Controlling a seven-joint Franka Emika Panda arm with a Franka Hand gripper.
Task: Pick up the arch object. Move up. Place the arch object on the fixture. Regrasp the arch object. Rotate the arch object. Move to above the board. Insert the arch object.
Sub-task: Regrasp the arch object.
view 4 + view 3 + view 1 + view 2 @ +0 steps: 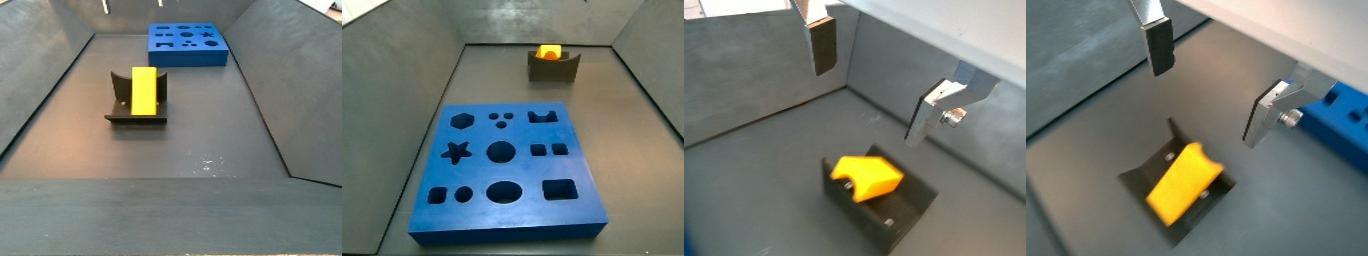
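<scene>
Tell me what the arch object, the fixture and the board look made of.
Arch object: probably plastic, evenly yellow and smooth.
Fixture: dark and matte; metal or plastic, can't tell.
Board: likely plastic or painted, uniform blue with clean-cut holes.
The gripper hangs open above the fixture; its fingers look like metal with dark pads.

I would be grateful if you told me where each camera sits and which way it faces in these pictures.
Wrist view: on the arm, looking down past the open gripper at the arch object on the fixture.
Wrist view: same, plus a corner of the board.
Side view: beyond the board, facing the fixture; no robot visible.
Side view: opposite end, fixture near, board far; finger tips at the top edge.
All share the arch object.
</scene>
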